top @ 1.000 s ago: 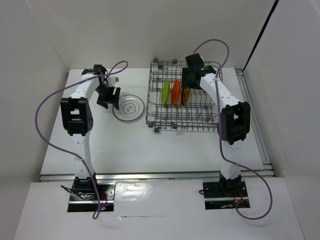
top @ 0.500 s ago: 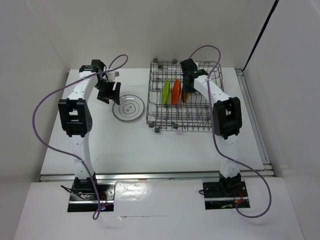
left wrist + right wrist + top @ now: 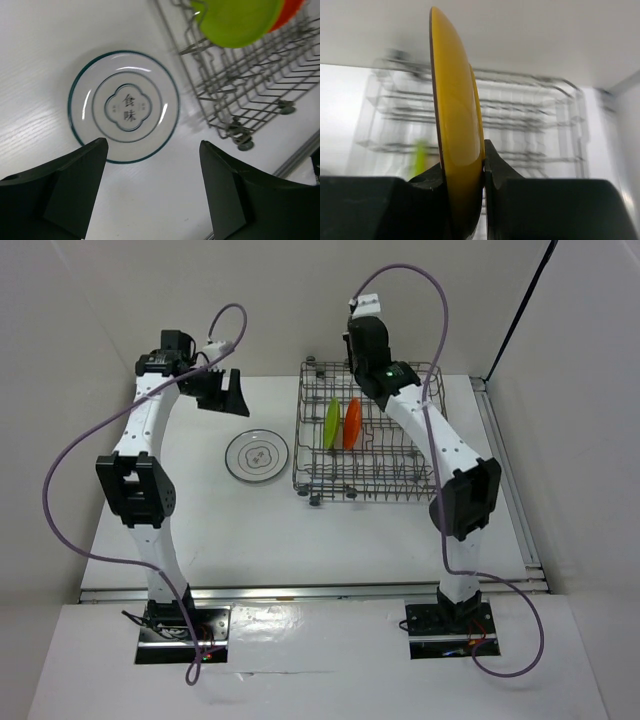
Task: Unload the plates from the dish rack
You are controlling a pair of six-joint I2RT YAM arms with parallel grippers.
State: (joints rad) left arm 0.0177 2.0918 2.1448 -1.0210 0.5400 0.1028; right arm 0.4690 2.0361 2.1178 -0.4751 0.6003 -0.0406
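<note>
1. The yellow plate [image 3: 456, 135] stands on edge in the right gripper [image 3: 465, 175]. Its lower rim is clamped between the two black fingers, which press against both faces, and the rest of the plate rises clear above the fingertips.
2. The dish rack [image 3: 372, 462] lies below and beyond that gripper, blurred in the right wrist view. From the top camera the gripper sits high over the rack's far edge.
3. Two plates stand upright side by side among the rack's tines: the lime green plate [image 3: 331, 423] and, just beside it on the right arm's side, the orange plate [image 3: 352, 424]. Both are below the right gripper and well apart from it.
4. The white plate [image 3: 124, 106], with a dark rim and a dark emblem at its centre, lies flat on the table [image 3: 250, 530], outside the rack and near its left side.
5. The left gripper [image 3: 150, 192] hangs above this plate with its fingers spread wide and nothing between them. The plate shows ahead of the gap, closer to the left-hand finger in the wrist view, and touches neither finger.
6. From the left gripper, a rack corner with a small wheel [image 3: 243, 144] lies ahead and off to the right.
</note>
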